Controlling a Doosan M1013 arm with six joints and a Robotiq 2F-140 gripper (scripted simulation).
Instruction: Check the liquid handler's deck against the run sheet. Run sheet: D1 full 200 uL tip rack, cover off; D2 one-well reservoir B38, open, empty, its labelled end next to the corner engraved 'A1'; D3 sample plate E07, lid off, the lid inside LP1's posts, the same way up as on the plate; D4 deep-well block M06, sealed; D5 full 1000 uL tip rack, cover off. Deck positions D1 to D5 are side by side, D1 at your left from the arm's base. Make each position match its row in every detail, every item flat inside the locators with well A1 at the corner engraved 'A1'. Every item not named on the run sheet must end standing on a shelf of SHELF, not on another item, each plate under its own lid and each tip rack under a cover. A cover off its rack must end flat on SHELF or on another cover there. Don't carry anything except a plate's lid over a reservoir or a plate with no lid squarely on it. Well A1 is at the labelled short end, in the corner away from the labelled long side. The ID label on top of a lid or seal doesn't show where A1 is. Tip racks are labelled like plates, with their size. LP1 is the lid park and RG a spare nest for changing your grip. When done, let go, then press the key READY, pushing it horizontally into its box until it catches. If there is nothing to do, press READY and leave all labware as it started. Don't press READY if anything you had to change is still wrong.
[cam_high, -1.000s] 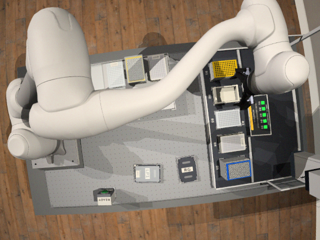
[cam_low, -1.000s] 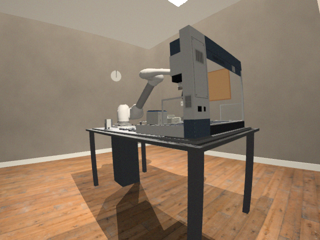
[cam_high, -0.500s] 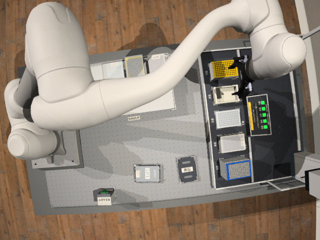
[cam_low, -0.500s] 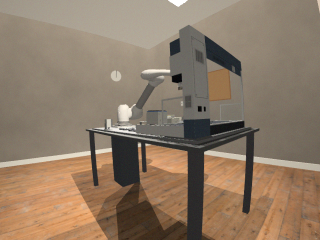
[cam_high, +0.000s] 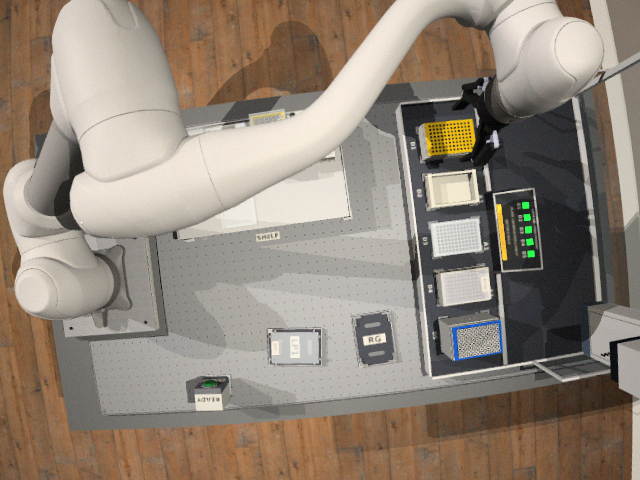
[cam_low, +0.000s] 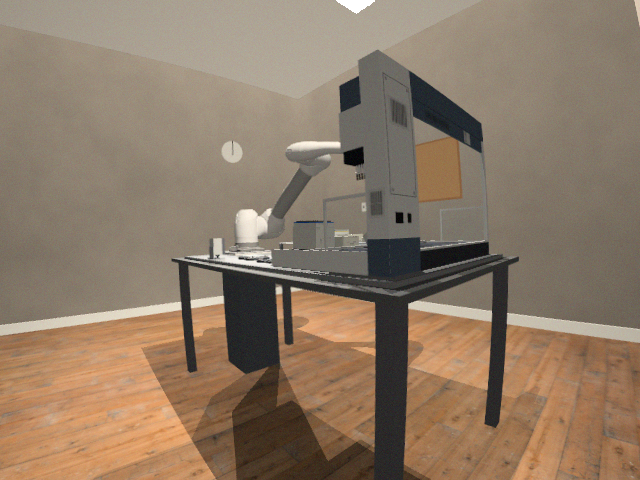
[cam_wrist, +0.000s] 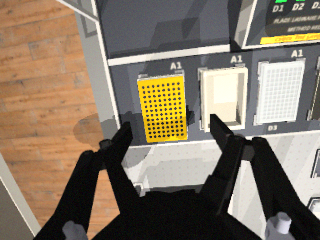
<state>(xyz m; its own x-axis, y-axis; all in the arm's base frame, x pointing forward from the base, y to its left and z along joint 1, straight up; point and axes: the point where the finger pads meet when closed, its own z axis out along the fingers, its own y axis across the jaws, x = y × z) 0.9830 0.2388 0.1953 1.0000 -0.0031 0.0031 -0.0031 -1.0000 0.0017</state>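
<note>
My gripper (cam_high: 482, 125) (cam_wrist: 169, 126) is open and empty. It hangs above the deck at the D1 end, over the far edge of the yellow 200 uL tip rack (cam_high: 447, 136) (cam_wrist: 162, 108), which stands uncovered in D1. The cream one-well reservoir (cam_high: 451, 188) (cam_wrist: 223, 97) is open in D2. The white sample plate (cam_high: 455, 236) (cam_wrist: 280, 91) sits in D3 without a lid. The deep-well block (cam_high: 463, 285) is in D4. The blue-rimmed 1000 uL tip rack (cam_high: 477, 338) (cam_low: 312, 233) is uncovered in D5. A lid (cam_high: 295, 346) lies in LP1. The READY key (cam_high: 209, 394) is at the table's front.
The RG nest (cam_high: 374, 339) is beside LP1. SHELF (cam_high: 267, 236) is mostly hidden under my arm; a yellow-rimmed item (cam_high: 267, 117) shows at its back. The handler's status panel (cam_high: 517, 229) shows green lights. The handler's gantry (cam_low: 385, 170) stands over the deck's D5 end.
</note>
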